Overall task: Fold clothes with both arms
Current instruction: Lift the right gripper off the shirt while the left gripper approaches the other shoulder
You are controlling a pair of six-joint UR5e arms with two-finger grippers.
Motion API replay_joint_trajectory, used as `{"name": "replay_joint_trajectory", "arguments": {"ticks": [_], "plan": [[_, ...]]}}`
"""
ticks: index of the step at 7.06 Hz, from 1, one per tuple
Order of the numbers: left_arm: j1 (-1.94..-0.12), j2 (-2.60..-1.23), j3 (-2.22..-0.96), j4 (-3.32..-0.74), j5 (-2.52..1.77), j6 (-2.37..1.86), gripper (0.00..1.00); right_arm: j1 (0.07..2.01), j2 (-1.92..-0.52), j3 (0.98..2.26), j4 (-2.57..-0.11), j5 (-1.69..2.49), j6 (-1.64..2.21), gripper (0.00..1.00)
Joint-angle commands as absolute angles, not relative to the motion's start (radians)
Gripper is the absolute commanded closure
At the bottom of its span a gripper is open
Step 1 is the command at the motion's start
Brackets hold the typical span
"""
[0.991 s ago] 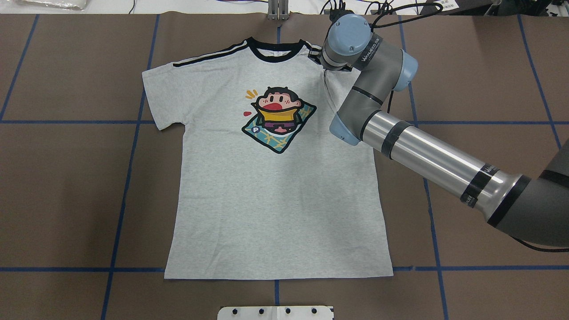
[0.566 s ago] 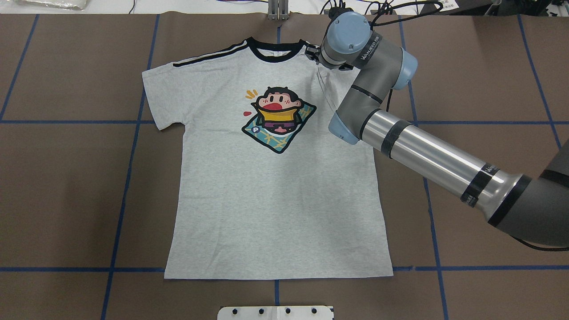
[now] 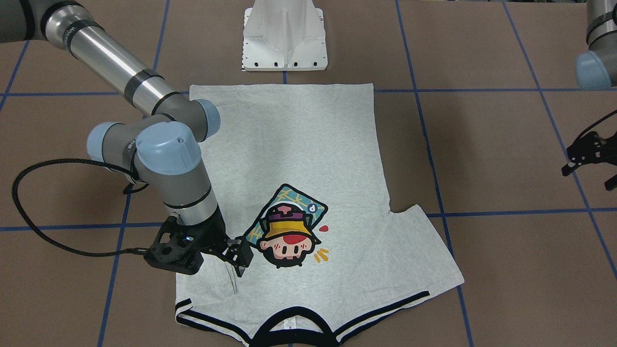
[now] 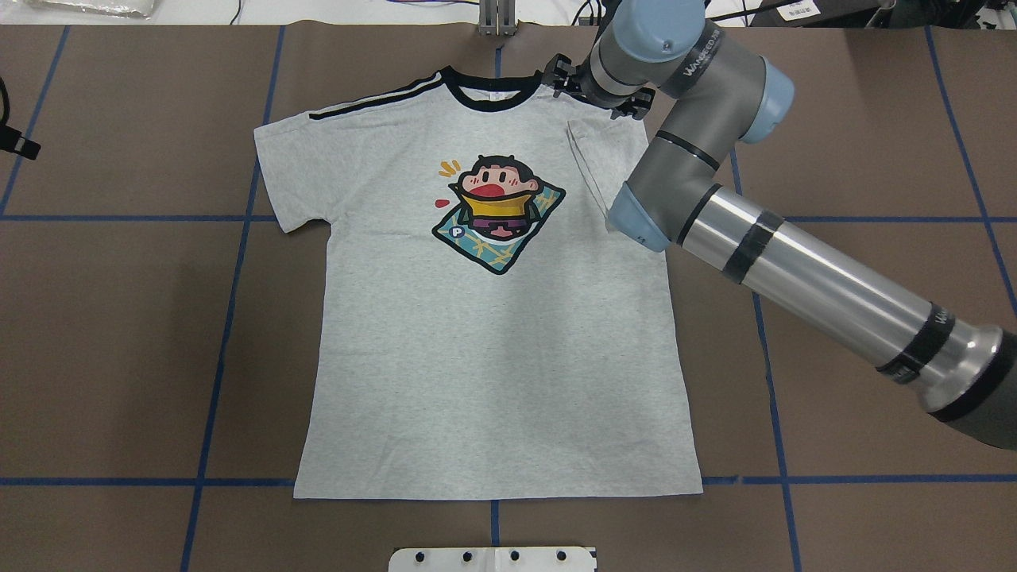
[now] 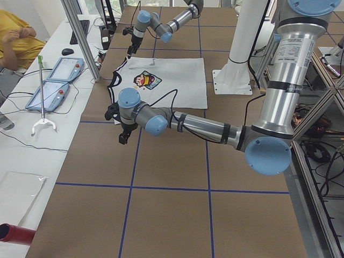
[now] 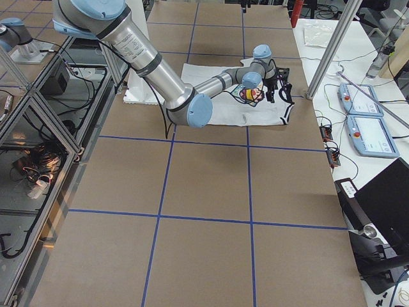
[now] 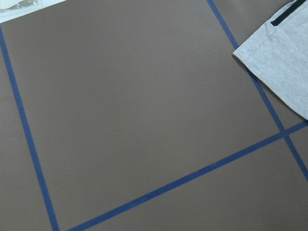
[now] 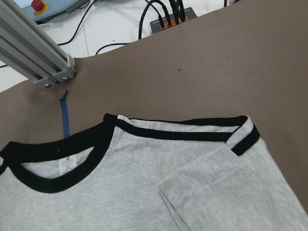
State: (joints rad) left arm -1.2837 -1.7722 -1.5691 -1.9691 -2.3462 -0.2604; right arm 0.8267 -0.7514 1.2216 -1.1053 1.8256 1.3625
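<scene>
The grey T-shirt [image 3: 299,159] lies flat, print up, on the brown table, collar away from the robot; it also shows in the overhead view [image 4: 493,357]. Its sleeve on my right side [image 4: 608,159] is folded inward onto the chest, as the right wrist view [image 8: 226,192] shows. My right gripper [image 3: 239,264] hangs just above that folded sleeve, beside the cartoon print [image 3: 287,236]; it looks open and holds nothing. My left gripper [image 3: 588,168] is open and empty, off the shirt beyond the other sleeve [image 7: 284,62].
The white base block [image 3: 284,38] stands at the shirt's hem side. An aluminium post [image 8: 38,53] and cables sit past the collar at the table's far edge. Blue tape lines [image 4: 230,318] grid the brown table. Teach pendants [image 5: 54,80] lie on a side bench.
My right arm has risen. The folded sleeve it covered now lies in the open on the chest. A bit of the left gripper has appeared at the left edge.
</scene>
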Motion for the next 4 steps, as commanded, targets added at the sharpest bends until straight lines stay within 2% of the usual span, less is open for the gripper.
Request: {"name": "replay_joint_trajectory", "arguments": {"ticks": [1, 2, 4], "plan": [[-1.179, -1.901, -1.482, -1.971, -2.306, -0.459, 0.01, 0.874, -0.917, 1.452, -1.127, 1.936, 1.358, 0.0], [-1.12, -1.948, -1.458, -1.97, -2.303, -0.56, 0.01, 0.88, -0.995, 1.55, -1.127, 1.942, 1.358, 0.0], [-1.108, -2.031, -1.315, -2.094, -2.301, -0.719, 0.01, 0.882, -1.11, 1.659, -1.123, 1.945, 1.358, 0.0]]}}
